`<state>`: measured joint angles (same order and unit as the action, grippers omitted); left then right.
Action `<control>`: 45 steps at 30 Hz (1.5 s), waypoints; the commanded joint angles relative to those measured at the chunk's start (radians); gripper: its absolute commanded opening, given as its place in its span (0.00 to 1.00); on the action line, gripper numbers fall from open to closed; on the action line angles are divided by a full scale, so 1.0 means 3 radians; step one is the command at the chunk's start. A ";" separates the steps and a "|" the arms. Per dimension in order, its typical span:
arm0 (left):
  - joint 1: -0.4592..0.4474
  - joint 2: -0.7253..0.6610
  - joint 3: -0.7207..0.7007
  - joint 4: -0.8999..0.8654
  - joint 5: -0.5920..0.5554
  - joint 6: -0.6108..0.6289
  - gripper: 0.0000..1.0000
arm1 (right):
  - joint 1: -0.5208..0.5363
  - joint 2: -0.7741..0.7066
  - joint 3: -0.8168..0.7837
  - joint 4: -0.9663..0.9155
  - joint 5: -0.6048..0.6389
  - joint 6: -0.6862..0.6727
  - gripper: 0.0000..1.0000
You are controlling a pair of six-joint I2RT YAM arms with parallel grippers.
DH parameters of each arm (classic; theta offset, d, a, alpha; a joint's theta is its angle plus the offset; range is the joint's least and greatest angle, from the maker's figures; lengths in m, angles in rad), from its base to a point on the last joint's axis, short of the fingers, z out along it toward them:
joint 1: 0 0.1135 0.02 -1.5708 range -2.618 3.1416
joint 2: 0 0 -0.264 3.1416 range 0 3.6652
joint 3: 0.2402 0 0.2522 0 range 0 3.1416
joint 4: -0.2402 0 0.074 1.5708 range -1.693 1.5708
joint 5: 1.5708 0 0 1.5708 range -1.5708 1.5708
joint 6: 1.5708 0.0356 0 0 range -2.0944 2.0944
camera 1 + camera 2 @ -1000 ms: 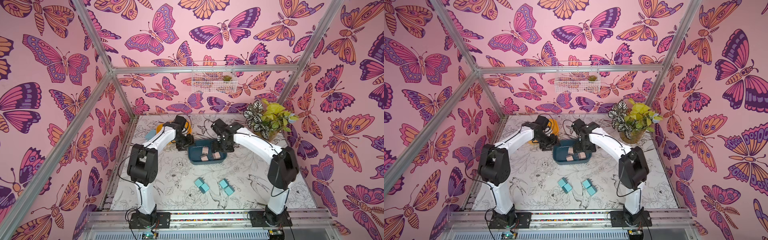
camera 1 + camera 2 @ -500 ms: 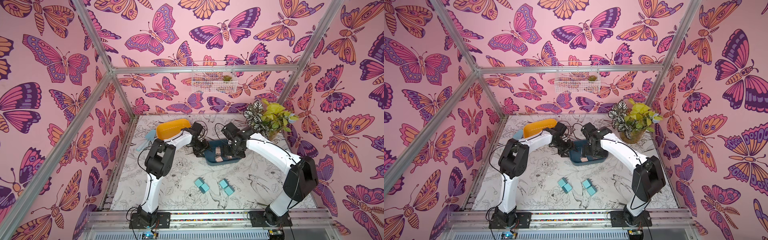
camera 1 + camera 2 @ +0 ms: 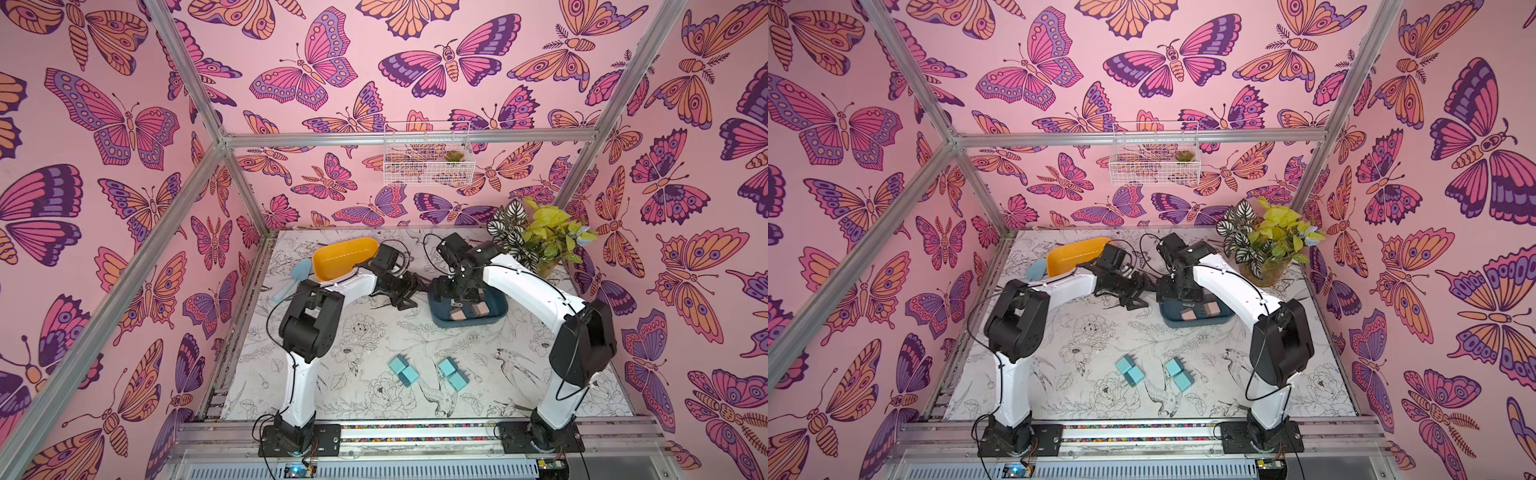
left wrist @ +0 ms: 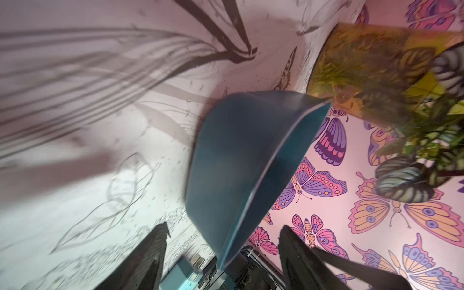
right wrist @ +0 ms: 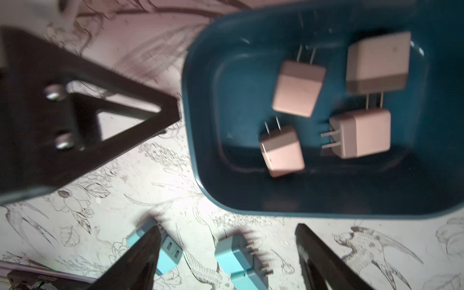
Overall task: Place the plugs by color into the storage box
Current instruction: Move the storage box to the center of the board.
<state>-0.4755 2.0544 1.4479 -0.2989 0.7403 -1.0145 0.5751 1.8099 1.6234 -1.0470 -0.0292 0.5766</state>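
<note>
The dark blue storage box [image 3: 496, 309] lies at the back right and holds several pale pink plugs [image 5: 297, 89]; two of them show in a top view [image 3: 481, 308]. Several light teal plugs lie in two pairs on the table nearer the front [image 3: 403, 370] [image 3: 453, 374], and also show in the right wrist view [image 5: 238, 261]. My left gripper [image 3: 409, 293] is open and rolled on its side, its fingertips at the box's left end [image 4: 251, 155]. My right gripper [image 3: 459, 291] hangs open and empty over that same end.
An empty orange box [image 3: 345, 257] sits at the back left with a pale blue scoop [image 3: 293, 276] beside it. A potted plant [image 3: 536, 241] stands in the back right corner. A white wire basket [image 3: 428, 153] hangs on the back wall.
The blue box with its pink plugs has slid to the right across the table. My left arm has swung right with it, uncovering the orange box.
</note>
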 commanded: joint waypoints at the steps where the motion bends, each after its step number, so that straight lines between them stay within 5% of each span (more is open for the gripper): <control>1: 0.0320 -0.0504 -0.0082 -0.0638 -0.0429 0.0335 0.72 | -0.0025 0.0234 0.0295 0.0035 -0.0107 -0.0090 0.85; 9: 0.1135 -0.1145 0.0157 -0.1702 -0.1376 0.0830 0.70 | -0.0025 0.0764 0.0808 -0.0135 -0.0341 -0.0102 0.85; 20: 0.1928 -0.0250 0.0972 -0.1948 -0.1390 0.0910 0.69 | -0.0030 0.0725 0.0766 -0.0280 -0.0294 -0.0195 0.85; 29: 0.1974 0.0515 0.1749 -0.2322 -0.1767 0.1259 0.66 | -0.0045 0.0486 0.0432 -0.0279 -0.0228 -0.0168 0.85; 39: 0.1704 0.0734 0.1821 -0.2322 -0.1985 0.1582 0.58 | -0.0086 0.0230 0.0026 -0.0113 -0.0226 -0.0062 0.86; 45: 0.1698 0.0701 0.1554 -0.2322 -0.1959 0.1636 0.36 | -0.0089 0.0155 -0.0149 -0.0047 -0.0294 -0.0012 0.86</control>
<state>0.0246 2.2467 1.9530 -0.9672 0.1646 -0.5510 0.5529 1.8915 1.6032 -1.0683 -0.1074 0.5529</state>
